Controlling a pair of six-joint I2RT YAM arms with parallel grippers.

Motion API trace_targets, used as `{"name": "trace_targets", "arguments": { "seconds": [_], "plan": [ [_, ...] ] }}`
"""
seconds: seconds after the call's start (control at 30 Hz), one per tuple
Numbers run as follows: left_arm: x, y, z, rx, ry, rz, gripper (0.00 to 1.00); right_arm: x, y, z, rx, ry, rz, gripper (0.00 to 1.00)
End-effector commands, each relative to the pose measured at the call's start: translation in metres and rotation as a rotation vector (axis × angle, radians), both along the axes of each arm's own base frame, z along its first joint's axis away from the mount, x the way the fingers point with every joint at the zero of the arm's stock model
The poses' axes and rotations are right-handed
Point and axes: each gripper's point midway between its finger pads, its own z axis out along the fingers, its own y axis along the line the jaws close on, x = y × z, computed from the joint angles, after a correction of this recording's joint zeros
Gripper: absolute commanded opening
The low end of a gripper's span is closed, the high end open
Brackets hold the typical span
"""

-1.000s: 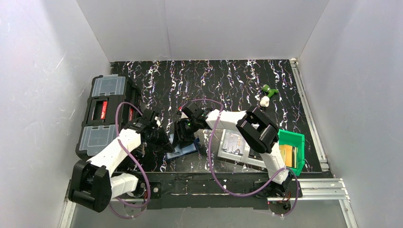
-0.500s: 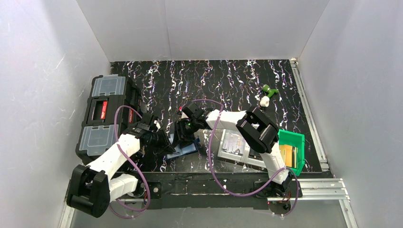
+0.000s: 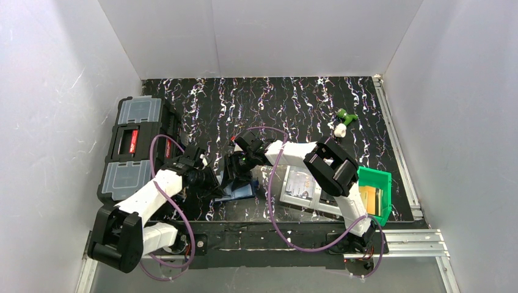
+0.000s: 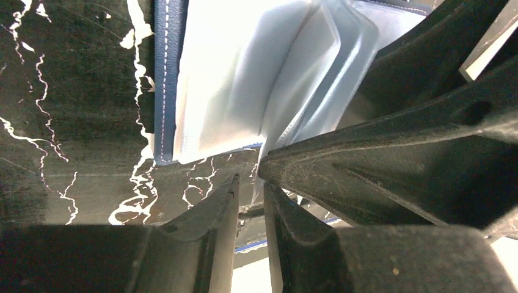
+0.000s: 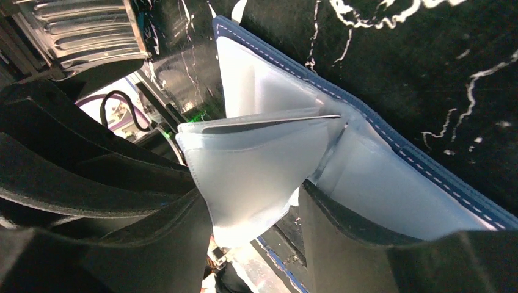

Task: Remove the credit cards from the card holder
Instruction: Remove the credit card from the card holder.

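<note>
The navy blue card holder (image 3: 239, 191) lies open on the black mat near the front edge, its pale blue sleeves (image 4: 244, 79) fanned upward. My right gripper (image 5: 250, 192) is open, and one raised sleeve flap (image 5: 256, 165) hangs between its fingers. A thin dark edge shows along that flap's top. My left gripper (image 4: 250, 180) is at the holder's near left corner, its jaws only narrowly apart, with a sliver of sleeve corner at its fingertips. In the top view both grippers (image 3: 215, 182) (image 3: 235, 173) meet over the holder. A gold-tan credit card (image 3: 369, 198) lies in the green bin.
A black toolbox (image 3: 137, 146) with clear lids stands at the left. A grey flat plate (image 3: 299, 183) lies right of the holder, beside the green bin (image 3: 377, 180). A green and white small object (image 3: 344, 122) sits at the back right. White walls surround the mat.
My right gripper's jaws have widened around the sleeve flap. The left arm has shifted slightly beside the holder. The holder itself has turned slightly.
</note>
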Motion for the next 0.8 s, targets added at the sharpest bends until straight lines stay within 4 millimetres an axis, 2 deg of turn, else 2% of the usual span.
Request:
{"name": "trace_targets", "arguments": {
  "seconds": [0.0,0.2,0.37,0.5,0.6,0.77],
  "plan": [
    [0.012,0.008,-0.006,0.066,-0.039,0.021,0.21,-0.008,-0.002,0.008,0.013,0.002,0.03,0.63],
    [0.017,0.01,-0.006,0.087,-0.047,0.032,0.21,-0.006,-0.006,0.014,0.018,-0.02,0.023,0.72],
    [0.018,0.008,-0.01,0.094,-0.041,0.022,0.25,-0.006,-0.009,0.013,0.012,-0.021,0.016,0.73],
    [0.022,0.007,-0.011,0.096,-0.043,0.021,0.27,-0.006,-0.011,0.009,0.001,-0.013,0.01,0.68],
    [0.027,0.005,-0.009,0.095,-0.045,0.014,0.27,-0.005,-0.013,0.006,-0.008,-0.007,0.002,0.59],
    [0.031,0.001,-0.008,0.091,-0.043,-0.005,0.28,-0.004,-0.017,0.001,-0.02,0.003,-0.009,0.54]
  ]
}}
